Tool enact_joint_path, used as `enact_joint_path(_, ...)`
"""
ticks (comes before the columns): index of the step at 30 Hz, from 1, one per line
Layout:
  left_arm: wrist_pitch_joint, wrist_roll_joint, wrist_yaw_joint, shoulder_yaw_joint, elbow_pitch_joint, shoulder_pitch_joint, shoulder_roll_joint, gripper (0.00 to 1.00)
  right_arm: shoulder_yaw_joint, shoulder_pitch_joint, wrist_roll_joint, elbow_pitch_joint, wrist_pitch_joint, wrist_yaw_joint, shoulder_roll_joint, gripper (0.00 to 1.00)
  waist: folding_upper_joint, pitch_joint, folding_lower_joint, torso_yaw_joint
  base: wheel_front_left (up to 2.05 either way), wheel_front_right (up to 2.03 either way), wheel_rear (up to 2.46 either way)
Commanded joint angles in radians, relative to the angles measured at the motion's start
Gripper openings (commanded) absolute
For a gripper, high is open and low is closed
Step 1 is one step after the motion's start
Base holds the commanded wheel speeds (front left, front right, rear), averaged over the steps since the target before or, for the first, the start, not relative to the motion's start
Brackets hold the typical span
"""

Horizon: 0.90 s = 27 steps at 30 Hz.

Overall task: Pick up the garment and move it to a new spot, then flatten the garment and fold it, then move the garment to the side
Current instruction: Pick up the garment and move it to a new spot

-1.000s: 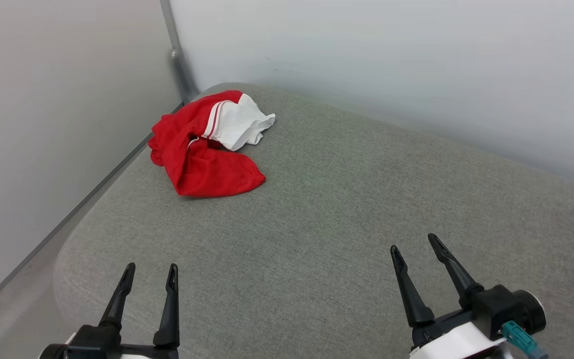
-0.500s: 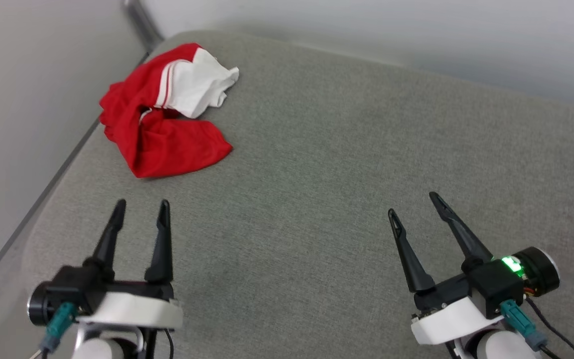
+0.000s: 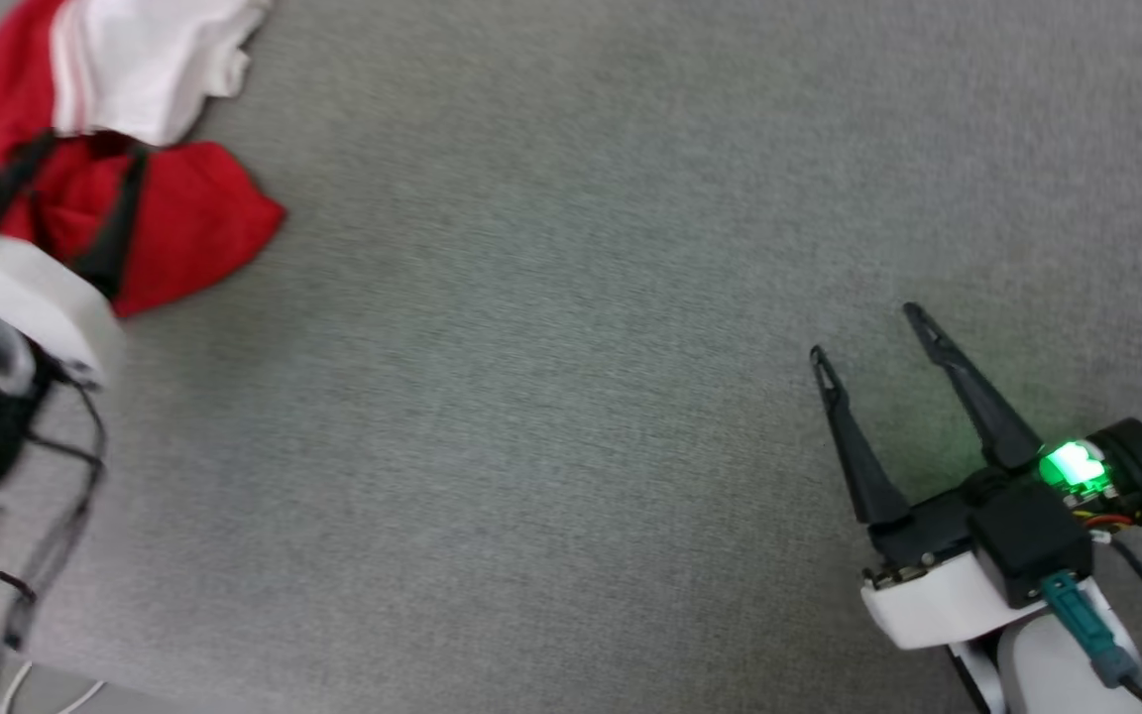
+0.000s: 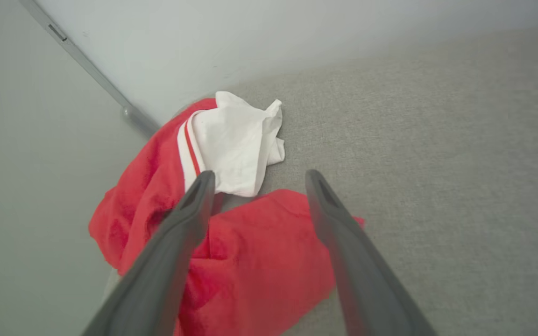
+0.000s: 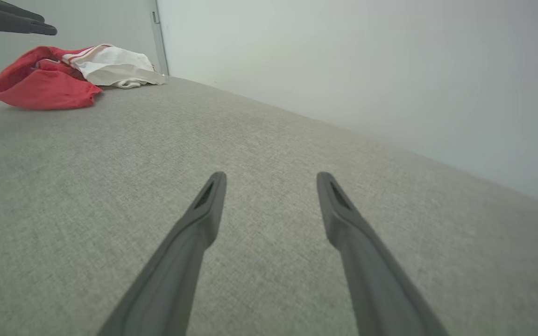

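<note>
The garment [image 3: 184, 213] lies crumpled at the top left of the head view, red with a white sleeve [image 3: 150, 64] on its far side. My left gripper [image 3: 85, 159] hovers over its red part, open and blurred by motion. In the left wrist view the left gripper [image 4: 259, 175] points at the garment [image 4: 259, 252], with the striped sleeve trim [image 4: 187, 142] just past the left fingertip; nothing is between the fingers. My right gripper [image 3: 863, 332] stands open over bare fabric at the lower right, far from the garment [image 5: 45, 79].
Everything rests on a wide grey fabric cushion [image 3: 531, 397]. Pale walls [image 5: 343, 60] close it in at the back and the left, meeting at a grey metal strip [image 4: 87, 70] right behind the garment. Cables [image 3: 46, 526] hang from my left arm.
The head camera has tipped down and forward, so the whole picture has shifted. My left gripper has reached out over the garment. The right gripper has stayed open but has moved and come down lower.
</note>
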<state>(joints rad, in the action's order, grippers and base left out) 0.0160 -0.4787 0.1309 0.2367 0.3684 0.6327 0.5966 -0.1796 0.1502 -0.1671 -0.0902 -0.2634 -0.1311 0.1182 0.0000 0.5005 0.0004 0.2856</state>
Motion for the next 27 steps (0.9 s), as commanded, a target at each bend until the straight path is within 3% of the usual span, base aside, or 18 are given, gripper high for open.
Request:
enact_joint_path(1,-0.031,-0.016,-0.002,0.013,0.011,0.039,0.037,1.0,0.003,0.023,-0.002,-0.011,-0.002,0.001,-0.002,1.0,0.0,0.075,-0.0004,-0.054,0.0,0.0,0.0)
enact_joint_path(6,-0.204,-0.155,-0.002,0.11,0.082,0.185,0.171,1.0,0.003,0.031,-0.006,-0.03,-0.002,0.001,0.004,1.0,0.0,0.139,-0.0004,-0.084,0.0,0.0,0.0)
enact_joint_path(15,-0.399,-0.32,-0.002,0.247,0.157,0.311,0.323,1.0,0.009,0.046,-0.002,-0.032,0.002,0.001,0.003,1.0,0.0,0.22,-0.0004,-0.14,0.0,0.0,0.0)
enact_joint_path(23,-0.503,-0.457,-0.001,0.334,0.19,0.32,0.353,1.0,0.022,0.04,-0.007,-0.027,0.006,0.002,0.004,1.0,0.0,0.256,-0.0004,-0.164,0.0,0.0,0.0)
enact_joint_path(25,-0.528,-0.498,0.001,0.36,0.179,0.31,0.35,0.0,0.026,0.039,-0.01,-0.026,0.006,0.002,0.001,1.0,0.0,0.257,-0.0004,-0.163,0.0,0.0,0.0)
enact_joint_path(27,-0.525,-0.522,0.001,0.373,0.172,0.31,0.351,0.0,0.026,0.04,-0.012,-0.022,0.006,0.002,-0.001,1.0,0.0,0.254,-0.0004,-0.16,0.0,0.0,0.0)
